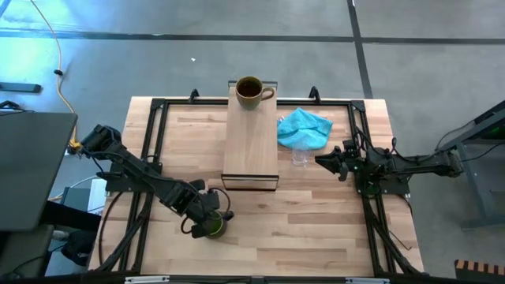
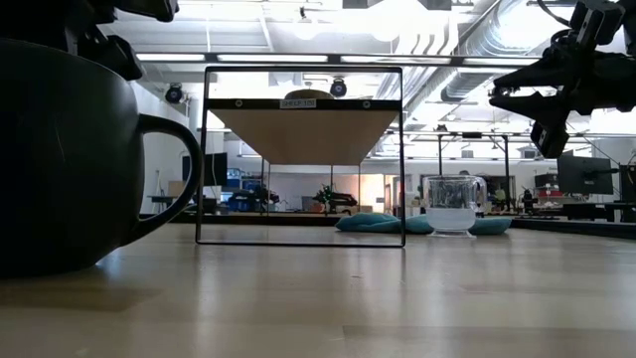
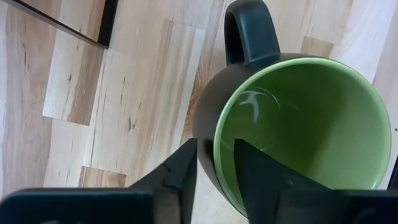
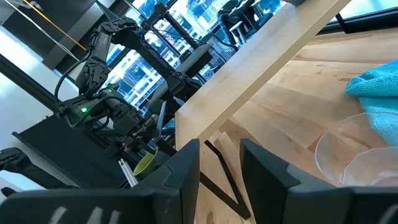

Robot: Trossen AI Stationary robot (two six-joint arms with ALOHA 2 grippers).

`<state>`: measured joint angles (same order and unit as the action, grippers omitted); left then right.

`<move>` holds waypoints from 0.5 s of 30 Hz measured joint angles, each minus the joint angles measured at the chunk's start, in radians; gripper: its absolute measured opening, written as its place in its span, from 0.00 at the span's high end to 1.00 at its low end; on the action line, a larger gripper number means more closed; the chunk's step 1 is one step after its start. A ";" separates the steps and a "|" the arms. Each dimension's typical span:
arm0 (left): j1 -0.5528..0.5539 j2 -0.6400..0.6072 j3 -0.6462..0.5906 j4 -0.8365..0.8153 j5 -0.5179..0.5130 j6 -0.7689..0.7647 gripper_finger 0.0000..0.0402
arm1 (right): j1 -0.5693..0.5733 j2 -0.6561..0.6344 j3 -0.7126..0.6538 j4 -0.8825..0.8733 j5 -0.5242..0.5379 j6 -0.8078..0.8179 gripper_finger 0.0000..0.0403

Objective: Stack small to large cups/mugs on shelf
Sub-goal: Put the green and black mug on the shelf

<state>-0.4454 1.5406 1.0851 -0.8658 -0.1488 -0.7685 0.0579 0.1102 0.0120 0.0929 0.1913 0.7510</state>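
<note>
A dark green handled mug (image 1: 213, 226) with a light green inside stands on the table near its near edge, left of centre; it looms large in the low view (image 2: 60, 159). My left gripper (image 1: 207, 214) is closing on its rim. A brown-tan mug (image 1: 249, 91) stands on the far end of the long light-wood shelf (image 1: 251, 150). A small clear glass cup (image 1: 301, 157) stands on the table right of the shelf. My right gripper (image 1: 322, 160) hovers just right of the glass, its fingers a little apart and empty. My left gripper is closing on the mug's wall at the rim (image 3: 210, 163), on the side about a quarter turn from the handle (image 3: 249, 31). One finger (image 3: 261, 180) is inside the mug and one (image 3: 180, 180) outside. The fingers come from above, slanting down. The mug stands upright on the table.
A turquoise cloth (image 1: 304, 128) lies on the table between the shelf and the right arm, just beyond the glass. The shelf stands raised on a dark frame (image 2: 303, 239). Dark rails run along the table's left, right and far edges.
</note>
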 joint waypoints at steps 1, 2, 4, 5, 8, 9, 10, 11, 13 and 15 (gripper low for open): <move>0.000 0.000 0.000 0.000 0.000 0.000 0.82 | 0.000 0.000 0.000 0.000 0.000 0.000 0.74; 0.000 0.000 0.000 -0.001 -0.001 0.000 0.86 | 0.000 0.000 0.000 0.000 0.000 0.000 0.74; 0.000 0.000 0.000 -0.001 -0.007 -0.002 0.94 | 0.000 0.000 0.000 -0.001 0.000 0.000 0.74; 0.001 0.000 0.000 -0.006 -0.006 0.006 0.96 | 0.000 0.000 0.000 -0.002 0.000 0.000 0.74; -0.001 0.000 -0.002 -0.001 0.003 0.001 0.96 | 0.000 0.000 0.000 -0.008 0.000 0.000 0.74; -0.001 0.000 -0.002 -0.002 0.004 0.001 0.95 | 0.000 0.000 0.000 -0.008 0.000 0.000 0.74; -0.001 0.000 -0.002 -0.003 0.007 0.001 0.94 | 0.000 0.000 0.000 -0.008 0.000 0.000 0.74; 0.000 0.000 -0.002 -0.008 0.006 0.001 0.95 | 0.000 0.000 0.000 -0.008 0.000 0.000 0.74; 0.000 0.000 -0.002 -0.008 0.002 0.001 0.97 | 0.000 0.000 0.000 -0.008 0.000 0.000 0.74; 0.001 0.000 0.000 -0.002 0.001 0.001 0.98 | 0.000 0.000 0.000 -0.008 0.000 0.000 0.74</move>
<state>-0.4442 1.5406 1.0847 -0.8681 -0.1478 -0.7673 0.0578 0.1104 0.0120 0.0853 0.1913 0.7509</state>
